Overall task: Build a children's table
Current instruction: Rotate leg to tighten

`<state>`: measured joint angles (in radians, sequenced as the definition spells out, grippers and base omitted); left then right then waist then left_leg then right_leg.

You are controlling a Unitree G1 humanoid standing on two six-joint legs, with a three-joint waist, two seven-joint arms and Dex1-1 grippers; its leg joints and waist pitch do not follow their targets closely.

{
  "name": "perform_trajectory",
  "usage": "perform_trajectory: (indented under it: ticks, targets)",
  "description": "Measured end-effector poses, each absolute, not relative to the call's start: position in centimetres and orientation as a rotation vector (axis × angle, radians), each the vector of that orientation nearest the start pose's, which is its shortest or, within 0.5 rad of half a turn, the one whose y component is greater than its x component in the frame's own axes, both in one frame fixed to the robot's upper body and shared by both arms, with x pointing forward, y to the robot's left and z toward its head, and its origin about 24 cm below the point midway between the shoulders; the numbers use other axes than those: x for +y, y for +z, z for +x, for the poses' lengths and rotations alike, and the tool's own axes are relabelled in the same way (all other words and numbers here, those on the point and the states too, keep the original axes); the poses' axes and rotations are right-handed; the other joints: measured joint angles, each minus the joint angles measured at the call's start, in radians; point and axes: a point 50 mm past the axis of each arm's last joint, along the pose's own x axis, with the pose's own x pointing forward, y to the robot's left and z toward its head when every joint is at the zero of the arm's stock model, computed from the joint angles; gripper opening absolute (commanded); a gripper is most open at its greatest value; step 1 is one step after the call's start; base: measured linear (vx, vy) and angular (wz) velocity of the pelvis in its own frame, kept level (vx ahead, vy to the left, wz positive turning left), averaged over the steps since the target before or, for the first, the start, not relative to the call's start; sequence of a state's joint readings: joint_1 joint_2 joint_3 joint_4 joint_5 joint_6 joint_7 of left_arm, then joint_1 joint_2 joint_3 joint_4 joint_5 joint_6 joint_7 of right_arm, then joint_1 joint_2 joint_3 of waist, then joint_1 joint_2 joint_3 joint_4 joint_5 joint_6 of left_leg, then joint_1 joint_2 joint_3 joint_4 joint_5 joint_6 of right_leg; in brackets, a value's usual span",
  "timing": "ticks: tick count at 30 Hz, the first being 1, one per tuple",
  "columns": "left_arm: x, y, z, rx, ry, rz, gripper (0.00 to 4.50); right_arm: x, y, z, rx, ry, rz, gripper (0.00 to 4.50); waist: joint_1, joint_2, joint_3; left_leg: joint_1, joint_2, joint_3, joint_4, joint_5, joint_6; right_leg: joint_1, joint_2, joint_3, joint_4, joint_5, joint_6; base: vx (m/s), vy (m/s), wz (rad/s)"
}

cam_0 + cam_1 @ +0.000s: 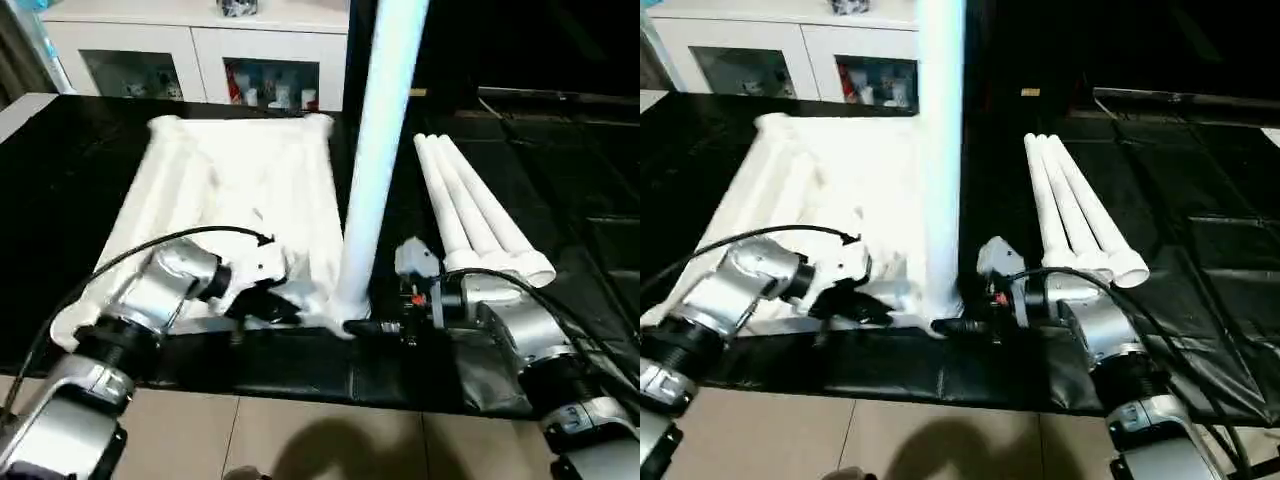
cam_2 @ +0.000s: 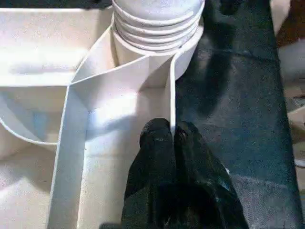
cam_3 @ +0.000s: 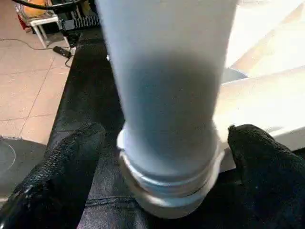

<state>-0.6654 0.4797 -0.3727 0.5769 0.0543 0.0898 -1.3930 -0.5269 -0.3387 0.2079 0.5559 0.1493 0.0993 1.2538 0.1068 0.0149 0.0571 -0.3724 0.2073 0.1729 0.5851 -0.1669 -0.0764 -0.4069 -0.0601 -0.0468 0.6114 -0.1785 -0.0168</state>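
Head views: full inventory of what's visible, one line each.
table top: 1, white, upside down on the black mat
standing leg: 1, white, upright in the top's near right corner socket
loose legs: 3, white, side by side on the mat, right of the top
mat: 1, black, under everything
cabinet: 1, white, glass doors, behind
left claw: shut on the table top's rib
right claw: open, fingers either side of the standing leg's base

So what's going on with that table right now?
Left gripper shut on tabletop rib. Right gripper open around upright leg. Three legs waiting.
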Motion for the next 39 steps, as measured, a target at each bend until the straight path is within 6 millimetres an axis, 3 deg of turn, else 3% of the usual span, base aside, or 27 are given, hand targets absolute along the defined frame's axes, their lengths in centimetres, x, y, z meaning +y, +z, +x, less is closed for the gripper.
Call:
perform_trajectory:
  ticks: [17, 28, 31, 37, 39]
  targets:
    - [15.0, 7.0, 32.1, 0.56, -1.533, 0.597, 0.0, -12.8, 5.3, 30.7, 0.346, 1.403, -0.157, 2.87, 0.008, -0.001, 0.0, 0.0, 0.0, 0.0, 0.0, 0.0, 0.0, 0.0, 0.0, 0.0, 0.0, 0.0, 0.0, 0.0, 0.0, 0.0]
    - [14.4, 6.7, 32.4, 0.563, -1.476, 0.531, 0.0, -12.7, 5.0, 30.9, 0.357, 1.343, -0.113, 2.74, 0.008, -0.001, 0.0, 0.004, 0.0, 0.0, 0.0, 0.0, 0.0, 0.005, 0.0, 0.0, 0.0, 0.0, 0.0, 0.0, 0.0, 0.0]
    - [14.2, 6.5, 33.2, 0.564, -1.32, 0.463, 0.0, -12.2, 4.6, 31.7, 0.328, 1.155, -0.066, 2.74, -0.004, -0.001, 0.0, 0.004, 0.0, 0.0, 0.001, 0.0, -0.001, 0.004, 0.0, 0.001, 0.002, 0.001, -0.001, 0.0, 0.0, 0.0]
    - [12.1, 6.2, 33.9, 0.57, -1.056, 0.279, 0.0, -10.6, 4.1, 33.6, 0.312, 0.791, 0.064, 2.74, -0.051, -0.003, 0.001, 0.005, 0.0, -0.001, 0.0, 0.001, -0.001, 0.001, 0.0, 0.0, 0.001, 0.004, 0.0, 0.0, 0.0, 0.0]
    - [11.5, 6.2, 34.0, 0.566, -0.999, 0.245, 0.0, -10.2, 4.3, 34.2, 0.314, 0.727, 0.068, 2.74, -0.055, -0.003, 0.001, 0.005, 0.0, -0.001, -0.001, 0.001, -0.001, 0.001, 0.001, 0.0, 0.0, 0.004, 0.0, 0.0, 0.0, 0.0]
